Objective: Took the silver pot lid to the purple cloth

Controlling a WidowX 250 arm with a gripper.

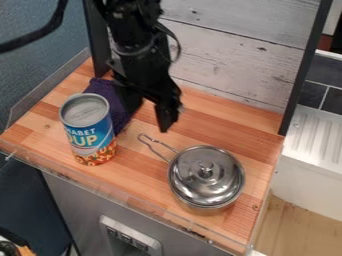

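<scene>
Standing beside purple cloth [117, 106], soup can [89, 127]; gripper [147, 118] spread apart; lid [212, 181] on pot [200, 204].

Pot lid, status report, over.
Gripper open, empty, above the counter. Silver lid on the pot. Soup can beside the purple cloth, partly hiding it.

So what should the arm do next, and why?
I'd probably bring the jaws over the knob of the lid: they stand open near the cloth, off to the side of the pot, and the lid meant for that cloth sits on the pot.
</scene>
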